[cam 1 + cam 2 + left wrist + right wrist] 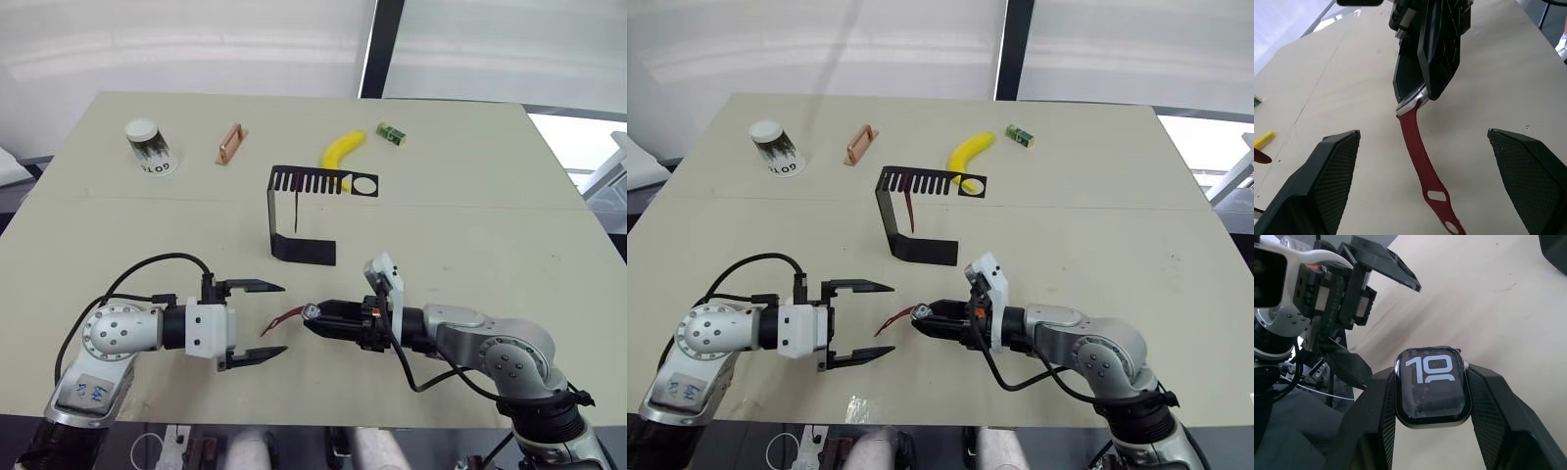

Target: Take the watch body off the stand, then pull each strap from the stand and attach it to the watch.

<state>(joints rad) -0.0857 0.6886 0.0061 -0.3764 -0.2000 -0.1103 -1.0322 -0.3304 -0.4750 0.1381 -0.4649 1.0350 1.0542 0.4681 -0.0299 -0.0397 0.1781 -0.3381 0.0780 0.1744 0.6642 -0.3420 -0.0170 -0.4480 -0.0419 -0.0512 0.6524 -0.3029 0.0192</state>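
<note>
While the right gripper (312, 320) pinches the watch body (1432, 385) by its two side edges, screen showing big white digits, one maroon strap (1422, 164) hangs off the case's near end and trails out toward the left gripper (257, 321). That one looks attached already, so by my reading we're halfway through the strapping. The watch sits low over the table (470, 196), roughly at six o'clock from the stand (299, 211) and well clear of it.

The left gripper is spread wide, both fingers flanking the loose strap tail without touching it, holding nothing. Up on the stand, the second strap (909, 210) dangles from the comb slots of the top arm, waiting its turn.

Around the edges: a banana (343, 149) just behind the stand at twelve o'clock, a little green box (392, 134) at one o'clock, a copper-coloured block (230, 144) at eleven, a white-lidded cup (148, 147) far out at ten.

Risks from here? That grip is on narrow smooth edges, so a tug on the hanging strap could twist the case out. And pulling the second strap sideways rather than along its slot could drag or tip the light stand.
</note>
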